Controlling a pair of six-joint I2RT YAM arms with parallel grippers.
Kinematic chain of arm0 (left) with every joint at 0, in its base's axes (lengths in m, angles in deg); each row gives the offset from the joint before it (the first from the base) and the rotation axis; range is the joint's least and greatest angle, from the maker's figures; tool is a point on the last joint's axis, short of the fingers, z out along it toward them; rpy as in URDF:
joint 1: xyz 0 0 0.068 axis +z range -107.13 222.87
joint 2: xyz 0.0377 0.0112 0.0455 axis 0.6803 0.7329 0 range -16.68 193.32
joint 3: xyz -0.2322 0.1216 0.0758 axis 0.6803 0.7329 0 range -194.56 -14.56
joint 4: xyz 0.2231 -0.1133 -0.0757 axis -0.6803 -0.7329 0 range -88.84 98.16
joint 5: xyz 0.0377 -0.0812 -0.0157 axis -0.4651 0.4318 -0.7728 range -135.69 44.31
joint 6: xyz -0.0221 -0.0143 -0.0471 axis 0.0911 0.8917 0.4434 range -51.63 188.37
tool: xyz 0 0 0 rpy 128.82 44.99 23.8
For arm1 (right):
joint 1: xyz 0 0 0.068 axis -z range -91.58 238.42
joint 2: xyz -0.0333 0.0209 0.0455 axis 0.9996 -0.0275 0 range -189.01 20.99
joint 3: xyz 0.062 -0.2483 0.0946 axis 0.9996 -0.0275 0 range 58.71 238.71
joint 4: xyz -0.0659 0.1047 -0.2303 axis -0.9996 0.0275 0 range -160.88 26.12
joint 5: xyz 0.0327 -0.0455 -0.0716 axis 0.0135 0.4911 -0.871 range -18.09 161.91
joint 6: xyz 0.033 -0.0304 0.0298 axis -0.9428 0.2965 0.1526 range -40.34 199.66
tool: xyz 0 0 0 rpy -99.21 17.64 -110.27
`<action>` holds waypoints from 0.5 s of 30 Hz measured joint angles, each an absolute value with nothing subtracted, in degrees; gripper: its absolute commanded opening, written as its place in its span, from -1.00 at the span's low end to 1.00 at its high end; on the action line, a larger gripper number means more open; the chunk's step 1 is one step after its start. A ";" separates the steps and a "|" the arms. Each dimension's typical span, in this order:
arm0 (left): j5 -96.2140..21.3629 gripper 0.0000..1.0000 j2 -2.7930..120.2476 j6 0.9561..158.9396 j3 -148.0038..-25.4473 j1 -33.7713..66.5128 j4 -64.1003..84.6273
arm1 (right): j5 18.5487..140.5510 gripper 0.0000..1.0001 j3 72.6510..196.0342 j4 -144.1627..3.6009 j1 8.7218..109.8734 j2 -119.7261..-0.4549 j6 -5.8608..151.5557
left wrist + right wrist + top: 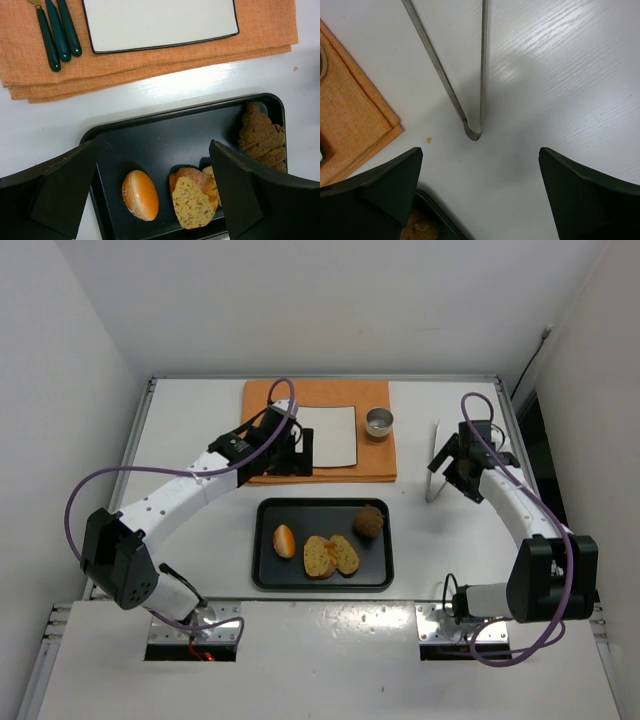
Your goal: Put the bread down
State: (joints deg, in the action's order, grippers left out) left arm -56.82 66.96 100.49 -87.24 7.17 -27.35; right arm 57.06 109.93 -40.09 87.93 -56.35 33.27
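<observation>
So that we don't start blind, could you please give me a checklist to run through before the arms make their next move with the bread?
1. Left tool open and empty: ok.
2. Right tool open and empty, above the tongs: ok.
3. The tongs lie free on the table, off the mat: ok.
4. Plate bare: ok.
5. Bun, slices and brown roll all in the tray, uncovered: ok.
6. Which piece goes first: cannot tell.
</observation>
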 measured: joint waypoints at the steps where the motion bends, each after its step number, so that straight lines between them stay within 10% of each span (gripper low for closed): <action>1: -56.78 0.98 66.96 100.40 -87.24 7.52 -27.35 | 56.99 1.00 109.84 -40.20 87.93 -56.35 33.29; 15: -54.31 0.98 67.00 99.44 -87.24 12.61 -27.37 | 57.58 1.00 110.89 -45.73 88.00 -63.45 38.17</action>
